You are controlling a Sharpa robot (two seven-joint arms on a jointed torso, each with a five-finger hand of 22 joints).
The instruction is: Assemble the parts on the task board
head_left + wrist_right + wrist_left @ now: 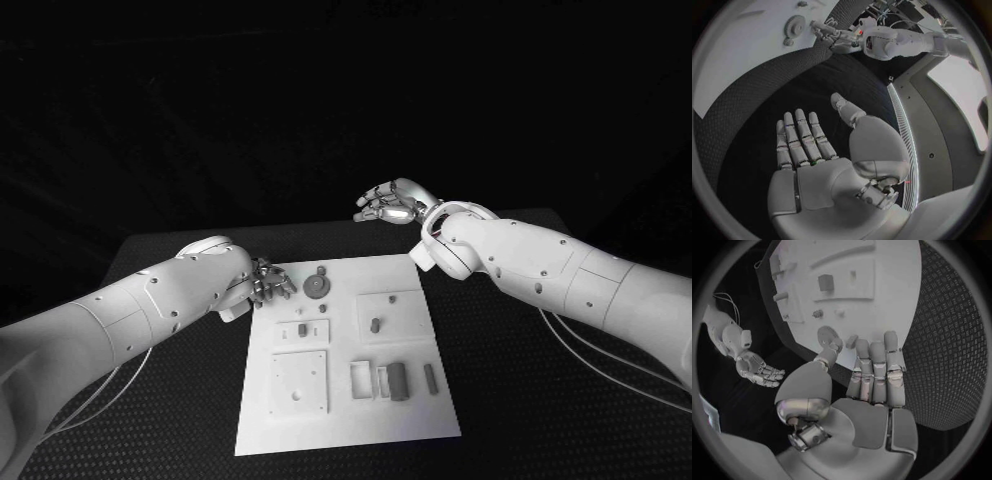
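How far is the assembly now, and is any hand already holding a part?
Nothing looks assembled yet. The gear and the other small parts lie loose on the task board. The left hand reaches near the gear, holding nothing; the right hand hovers empty beyond the board.

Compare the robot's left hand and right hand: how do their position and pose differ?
The left hand sits at the white task board's far left edge, beside the grey gear-shaped part; the right hand is raised beyond the board's far edge, away from the parts. The left hand's fingers reach toward the board; the right hand's palm faces inward. Both hold nothing, fingers apart.
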